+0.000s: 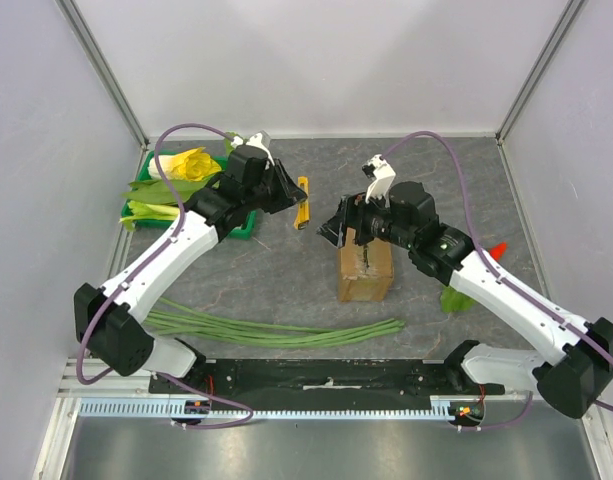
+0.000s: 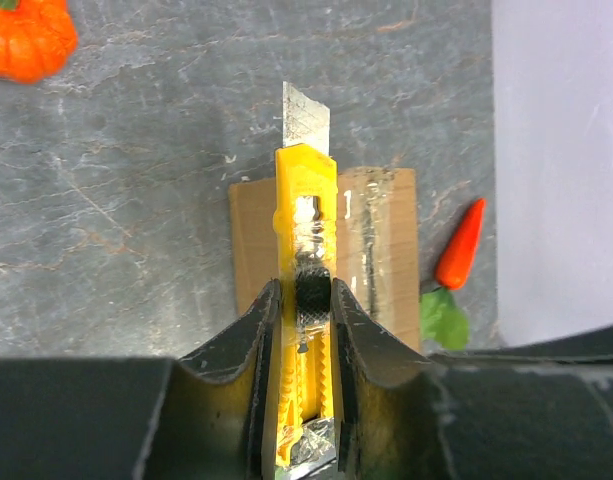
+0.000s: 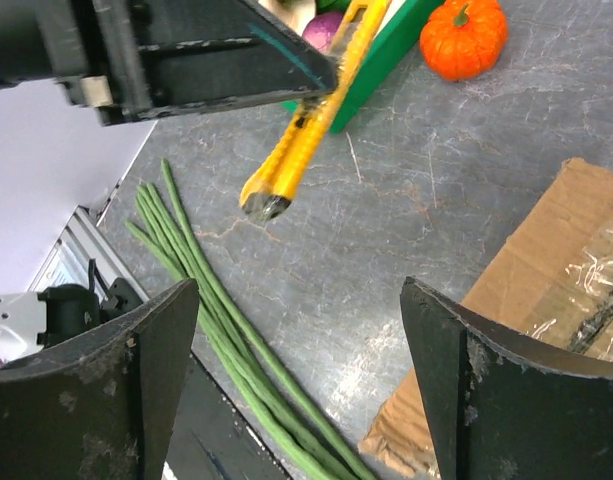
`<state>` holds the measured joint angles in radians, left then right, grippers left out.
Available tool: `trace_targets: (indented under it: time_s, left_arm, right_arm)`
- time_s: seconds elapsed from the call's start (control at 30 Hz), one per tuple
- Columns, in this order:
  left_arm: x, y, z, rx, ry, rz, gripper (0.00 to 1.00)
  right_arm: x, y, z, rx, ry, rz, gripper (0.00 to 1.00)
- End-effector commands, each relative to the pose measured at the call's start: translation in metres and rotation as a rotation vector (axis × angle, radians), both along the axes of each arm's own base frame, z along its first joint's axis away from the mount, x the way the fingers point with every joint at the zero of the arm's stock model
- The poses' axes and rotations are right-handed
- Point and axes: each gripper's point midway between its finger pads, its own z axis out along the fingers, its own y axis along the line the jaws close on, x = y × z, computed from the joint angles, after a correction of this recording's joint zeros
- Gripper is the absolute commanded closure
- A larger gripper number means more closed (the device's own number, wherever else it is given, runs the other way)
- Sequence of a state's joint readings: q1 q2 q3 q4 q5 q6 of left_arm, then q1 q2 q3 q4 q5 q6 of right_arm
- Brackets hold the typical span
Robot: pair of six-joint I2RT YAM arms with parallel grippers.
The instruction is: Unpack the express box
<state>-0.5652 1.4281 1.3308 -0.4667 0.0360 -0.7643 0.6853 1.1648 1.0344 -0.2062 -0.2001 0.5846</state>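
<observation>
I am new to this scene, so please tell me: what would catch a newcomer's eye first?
First the yellow utility knife, blade out, clamped in the left gripper and pointing away from the brown express box at mid-table. The right gripper hangs open at that box's far end; long green beans lie along the near edge.

We're looking at a grey, stone-patterned counter with pale veins across it, evenly lit, so the shadows are soft. Plain walls box it in: the left wall, the back wall and the right wall, all blank with a faint lilac tint. Two slanting aluminium posts mark the far corners. Along the near edge there's a black plate, then a slotted white rail, and below that a dull metal sheet.
</observation>
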Motion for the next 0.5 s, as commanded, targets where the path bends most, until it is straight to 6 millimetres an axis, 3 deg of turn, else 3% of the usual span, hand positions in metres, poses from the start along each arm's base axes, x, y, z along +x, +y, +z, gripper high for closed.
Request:
trace_targets:
  time_s: [0.0,0.23,0.33,0.47]
  left_arm:
    - [-0.001,-0.009,0.048,-0.165,-0.047,0.025,0.89]
    - [-0.009,-0.019,0.063,-0.242,-0.056,-0.023,0.89]
    - [-0.010,-0.022,0.058,-0.253,-0.044,-0.034,0.89]
    - [-0.012,-0.023,0.052,-0.257,-0.035,-0.043,0.89]
  right_arm:
    - [0.018,0.014,0.026,0.080,-0.065,-0.022,0.11]
    - [0.032,0.039,0.023,0.144,-0.041,0.016,0.11]
    - [0.038,0.051,0.017,0.165,-0.011,0.036,0.13]
    - [0.042,0.062,0.024,0.232,-0.011,0.052,0.20]
